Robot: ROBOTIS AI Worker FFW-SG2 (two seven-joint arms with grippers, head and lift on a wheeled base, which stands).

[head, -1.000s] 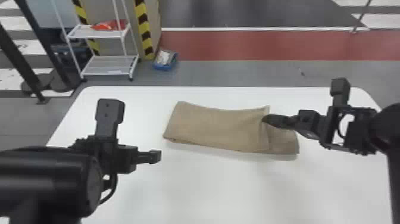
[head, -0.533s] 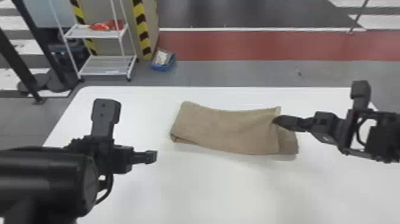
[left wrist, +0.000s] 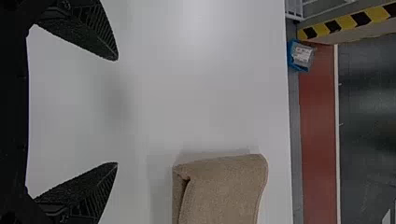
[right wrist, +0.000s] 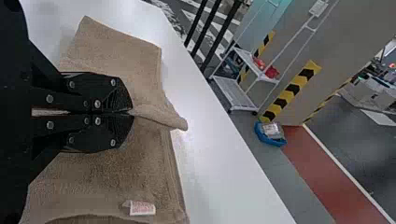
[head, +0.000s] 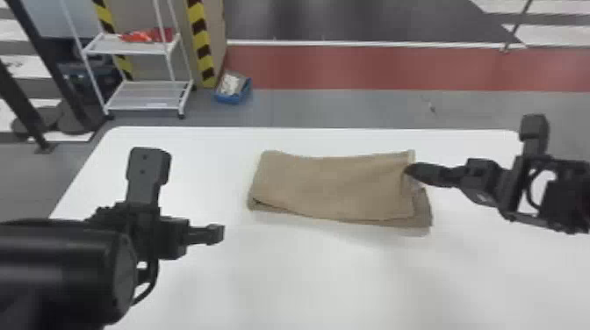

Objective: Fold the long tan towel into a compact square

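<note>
Towel [head: 333, 186] lies on the tabletop [head: 285, 281], nearer the far edge, in a long folded strip. Our right gripper [right wrist: 133, 113] has its jaws clamped on the top layer at the strip's right end; left gripper [left wrist: 116, 111] is off the other end, jaws apart. Bottom layer [head: 423, 213] pokes out past the top. We'd pull low and outward, match edges, then release gently so nothing bunches.

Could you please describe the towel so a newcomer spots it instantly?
On the white table, toward the far edge, lies the folded towel. The right gripper pinches it near its right end. Its tan cloth sets it apart from the black arms.
</note>
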